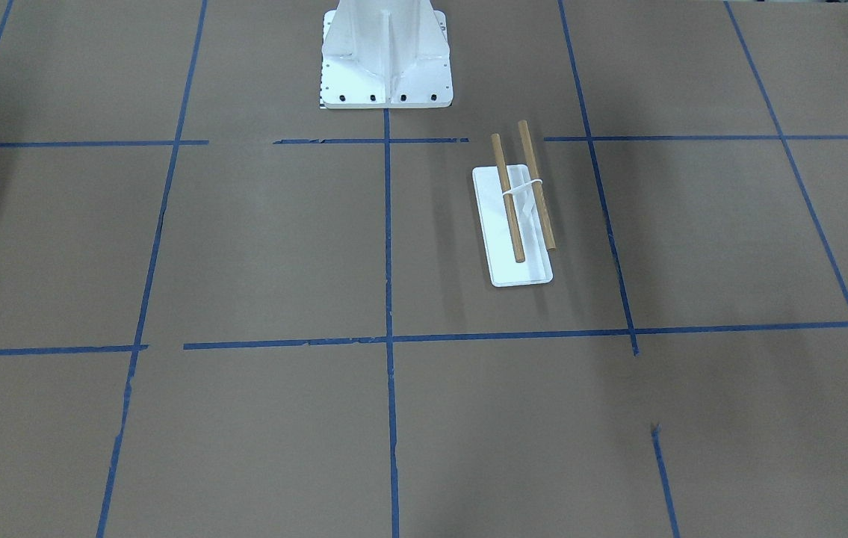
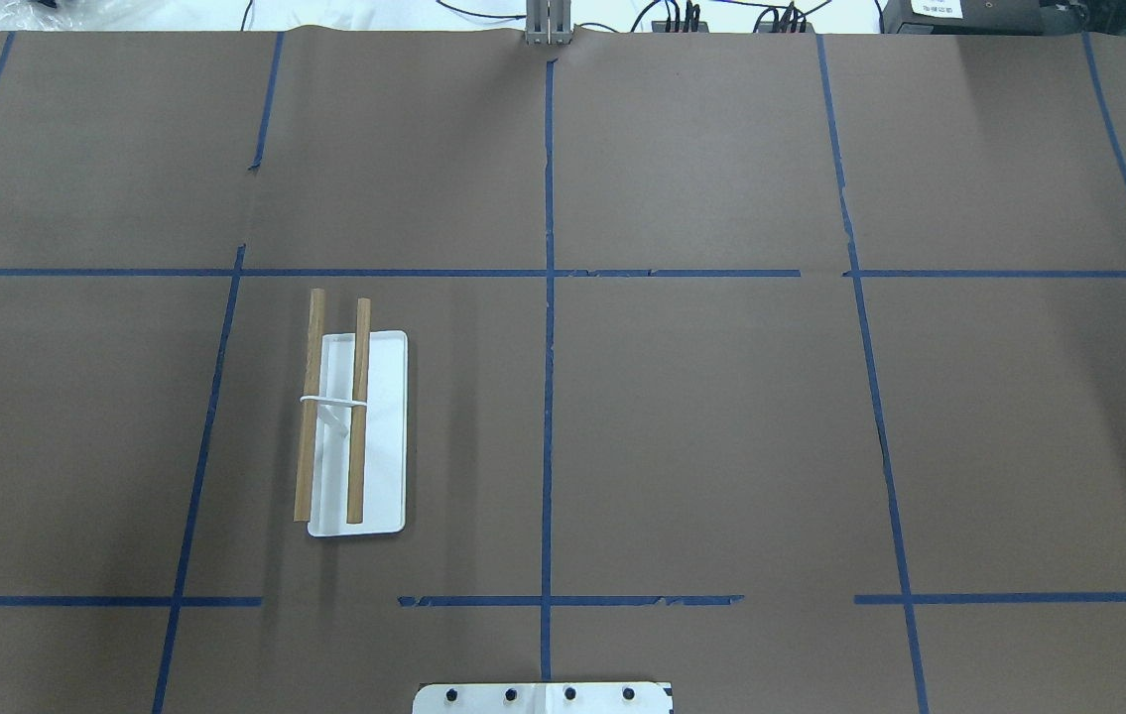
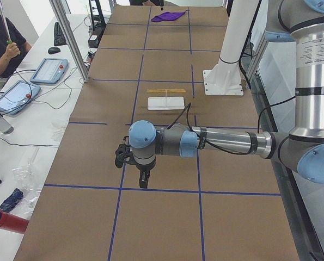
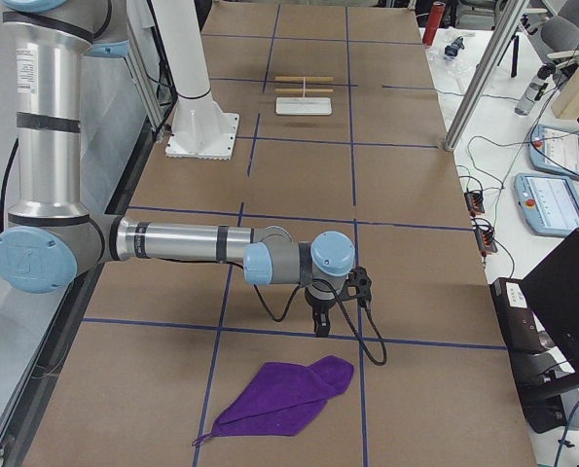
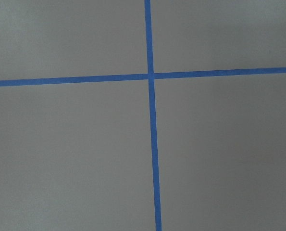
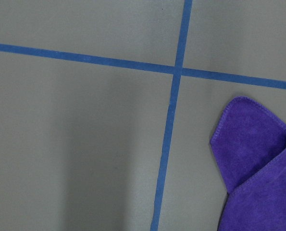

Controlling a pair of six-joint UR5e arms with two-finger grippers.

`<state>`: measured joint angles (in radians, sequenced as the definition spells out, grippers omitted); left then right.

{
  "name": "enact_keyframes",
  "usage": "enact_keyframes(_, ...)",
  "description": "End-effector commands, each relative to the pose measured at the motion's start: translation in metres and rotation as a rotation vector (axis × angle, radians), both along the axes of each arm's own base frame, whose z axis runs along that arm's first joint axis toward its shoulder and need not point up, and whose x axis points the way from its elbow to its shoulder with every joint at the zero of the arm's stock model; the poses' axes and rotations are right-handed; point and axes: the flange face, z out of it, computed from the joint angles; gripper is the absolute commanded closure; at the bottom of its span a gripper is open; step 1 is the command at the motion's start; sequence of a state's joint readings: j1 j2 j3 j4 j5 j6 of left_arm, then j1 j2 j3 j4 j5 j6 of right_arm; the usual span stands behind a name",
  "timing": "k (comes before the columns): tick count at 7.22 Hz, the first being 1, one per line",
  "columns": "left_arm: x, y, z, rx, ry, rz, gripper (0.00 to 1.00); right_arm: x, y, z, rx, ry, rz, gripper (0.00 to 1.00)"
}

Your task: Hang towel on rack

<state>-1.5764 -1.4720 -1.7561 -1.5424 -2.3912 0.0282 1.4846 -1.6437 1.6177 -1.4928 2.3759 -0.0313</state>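
Purple towel (image 4: 289, 394) lies folded over; white-based rack (image 2: 376, 436) stands well apart.

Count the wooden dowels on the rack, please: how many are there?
2, both on the rack. The inner dowel runs over its white base; the outer dowel runs along that base's edge on the robot's left. None seems hidden.

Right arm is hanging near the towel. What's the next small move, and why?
Probably slide the right end effector over the towel and lower onto its nearest folded edge. The towel lies folded over on the table just beside the end effector, untouched. The rack stands bare on the robot's left side, so nothing can be hung until the cloth is gripped.
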Motion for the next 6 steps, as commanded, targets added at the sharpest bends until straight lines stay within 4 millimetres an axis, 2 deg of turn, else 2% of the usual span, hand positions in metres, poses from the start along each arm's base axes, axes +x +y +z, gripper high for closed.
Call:
enact_keyframes(1,0.002,0.001,0.0,0.017,-0.003,0.012,0.0,-0.001,-0.001,0.0,0.001,0.0,-0.001,0.0)
enact_keyframes(4,0.002,0.001,-0.001,0.02,-0.002,0.013,0.0,-0.002,-0.004,-0.015,0.049,-0.032,0.002,0.0)
enact_keyframes(5,0.003,0.0,-0.001,0.02,0.0,0.012,0.0,-0.004,-0.004,-0.04,0.081,-0.037,0.036,0.0)
enact_keyframes(6,0.003,0.0,-0.002,0.021,0.0,0.011,0.0,-0.015,-0.005,-0.047,0.123,-0.044,0.044,0.0)
